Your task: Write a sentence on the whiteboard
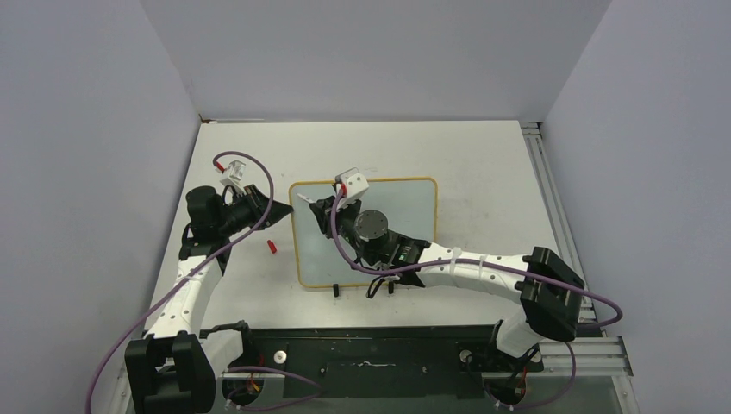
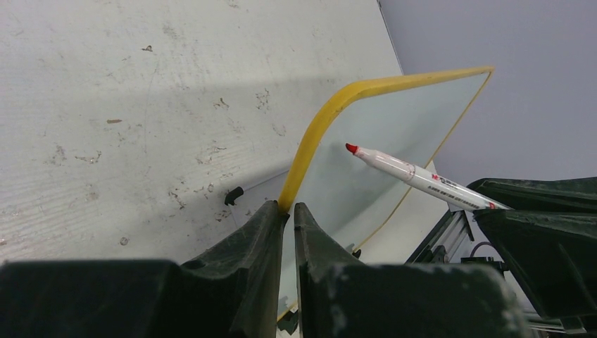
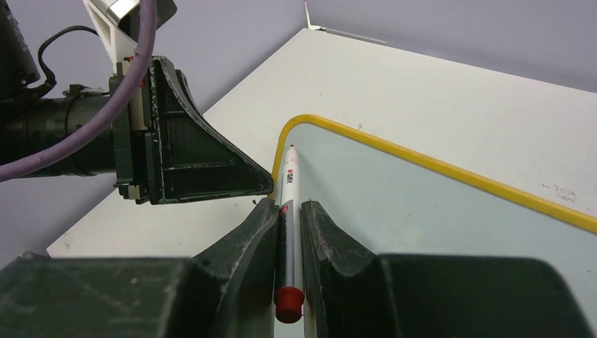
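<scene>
At the middle of the white table [image 1: 483,164], the whiteboard [image 1: 405,211] stands tilted, its yellow frame and two black feet visible. The left gripper [image 2: 288,208] is pinched closed on the frame's left edge near the far corner, apparently to steady the board against the push of writing. The right gripper [image 3: 287,204] is clamped around a red marker [image 3: 290,176], uncapped, with its tip close over the glossy surface near that same corner, a likely starting point. No writing shows. A small red cap [image 1: 271,246] lies on the table just left of the board.
</scene>
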{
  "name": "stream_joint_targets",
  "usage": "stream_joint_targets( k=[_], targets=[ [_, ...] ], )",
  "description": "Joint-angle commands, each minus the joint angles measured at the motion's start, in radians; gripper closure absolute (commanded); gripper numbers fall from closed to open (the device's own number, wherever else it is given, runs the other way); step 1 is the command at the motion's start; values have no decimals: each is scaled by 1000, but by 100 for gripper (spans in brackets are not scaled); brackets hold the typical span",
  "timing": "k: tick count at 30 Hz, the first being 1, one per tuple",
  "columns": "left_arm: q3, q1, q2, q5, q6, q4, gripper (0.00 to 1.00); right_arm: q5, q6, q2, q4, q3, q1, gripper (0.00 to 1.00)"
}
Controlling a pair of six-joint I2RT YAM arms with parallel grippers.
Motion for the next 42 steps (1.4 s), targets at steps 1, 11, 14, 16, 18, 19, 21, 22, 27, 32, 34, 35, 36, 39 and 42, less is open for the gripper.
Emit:
stream_joint_targets(
  k=[1, 11, 14, 16, 18, 19, 21, 22, 27, 32, 34, 35, 36, 39, 42],
  targets=[
    [45, -5, 2, 25, 15, 10, 89, -4, 4, 19, 50, 44, -6, 95],
    [43, -6, 0, 27, 13, 10, 91, 7, 3, 32, 47, 46, -9, 95],
    [43, -5, -2, 28, 14, 11, 91, 15, 3, 34, 44, 43, -8, 95],
    [43, -6, -2, 28, 13, 12, 92, 19, 4, 34, 43, 41, -8, 95],
    [43, -7, -3, 27, 14, 12, 92, 24, 4, 33, 41, 37, -8, 95],
    [42, -6, -4, 27, 14, 12, 92, 25, 3, 32, 41, 37, -8, 95],
    [43, -6, -4, 28, 14, 12, 92, 28, 3, 32, 37, 34, -8, 95],
    [43, -6, -4, 27, 14, 11, 92, 30, 4, 32, 37, 32, -8, 95],
    [43, -6, -6, 28, 14, 13, 92, 36, 4, 25, 32, 20, -9, 95],
    [42, -6, -6, 28, 12, 12, 92, 40, 10, 14, 25, 0, -8, 95],
    [42, -7, -7, 28, 13, 12, 93, 42, 13, 9, 26, -9, -7, 95],
    [41, -7, -8, 27, 13, 13, 93, 43, 14, 7, 24, -12, -7, 95],
    [42, -8, -8, 27, 12, 13, 93, 45, 16, 3, 22, -17, -7, 95],
    [41, -6, -9, 28, 12, 12, 93, 48, 19, -2, 16, -27, -5, 95],
    [40, -6, -9, 27, 13, 12, 93, 54, 20, -10, 13, -39, 0, 95]
  ],
)
